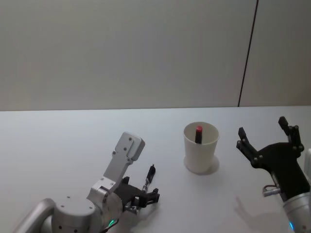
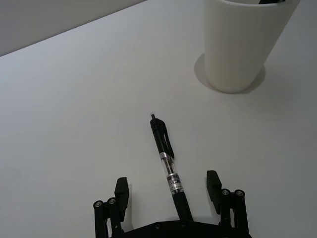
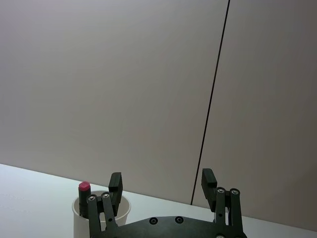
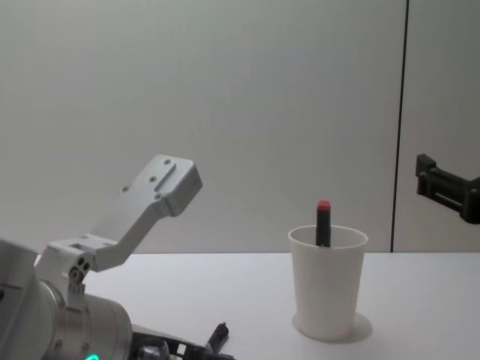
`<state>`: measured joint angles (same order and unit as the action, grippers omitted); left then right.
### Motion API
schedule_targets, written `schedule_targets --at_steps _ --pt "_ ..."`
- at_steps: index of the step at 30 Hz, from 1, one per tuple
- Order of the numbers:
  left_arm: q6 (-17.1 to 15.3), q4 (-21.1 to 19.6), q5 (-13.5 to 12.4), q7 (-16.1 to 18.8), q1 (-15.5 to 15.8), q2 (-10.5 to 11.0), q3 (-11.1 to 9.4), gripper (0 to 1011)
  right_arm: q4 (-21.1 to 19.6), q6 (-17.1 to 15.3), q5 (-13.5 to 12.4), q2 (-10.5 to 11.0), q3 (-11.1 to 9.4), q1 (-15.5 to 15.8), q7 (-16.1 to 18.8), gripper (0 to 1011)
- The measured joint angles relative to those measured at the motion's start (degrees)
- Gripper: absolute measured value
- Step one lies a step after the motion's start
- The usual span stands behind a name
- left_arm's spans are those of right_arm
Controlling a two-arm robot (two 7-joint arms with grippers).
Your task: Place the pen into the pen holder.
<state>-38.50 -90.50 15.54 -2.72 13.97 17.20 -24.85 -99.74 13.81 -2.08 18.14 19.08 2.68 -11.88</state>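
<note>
Left wrist view: black clear-barrelled pen (image 2: 166,158) lay lengthwise between spread fingers of left gripper (image 2: 167,181), aimed at white paper cup (image 2: 242,44); right gripper (image 1: 262,127) out of view.

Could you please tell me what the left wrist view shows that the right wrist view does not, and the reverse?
Left wrist view, not the right: the black click pen with a clear middle lying flat between the open fingers of the left gripper. Right wrist view, not the left: the right gripper, open and raised, a red-topped dark marker standing in the plain white paper cup, and the grey wall with a dark vertical seam. Both: that cup, upright on the white table.
</note>
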Motion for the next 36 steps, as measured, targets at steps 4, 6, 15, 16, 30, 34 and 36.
schedule_targets --at_steps 4,6,15,16,30,34,36 --pt "0.01 0.42 -0.15 -0.14 -0.07 -0.23 -0.08 1004 0.0 0.0 0.0 0.0 0.0 0.0 0.0 1002" --pt "0.04 0.52 -0.15 -0.17 -0.1 -0.3 -0.09 1003 0.0 0.0 0.0 0.0 0.0 0.0 0.0 1002" --pt "0.53 1.01 0.06 -0.23 -0.26 -0.71 -0.06 818 0.0 0.0 0.0 0.0 0.0 0.0 0.0 1002" --pt "0.62 1.08 0.09 -0.22 -0.29 -0.78 -0.04 767 0.0 0.0 0.0 0.0 0.0 0.0 0.0 1002" --pt "0.87 1.82 0.38 0.37 -0.36 -1.43 0.14 411 0.0 0.0 0.0 0.0 0.0 0.0 0.0 1002" --pt "0.8 2.03 0.3 0.49 -0.33 -1.6 0.18 378 0.0 0.0 0.0 0.0 0.0 0.0 0.0 1002" --pt "0.73 2.11 0.15 0.53 -0.32 -1.69 0.19 361 0.0 0.0 0.0 0.0 0.0 0.0 0.0 1002"
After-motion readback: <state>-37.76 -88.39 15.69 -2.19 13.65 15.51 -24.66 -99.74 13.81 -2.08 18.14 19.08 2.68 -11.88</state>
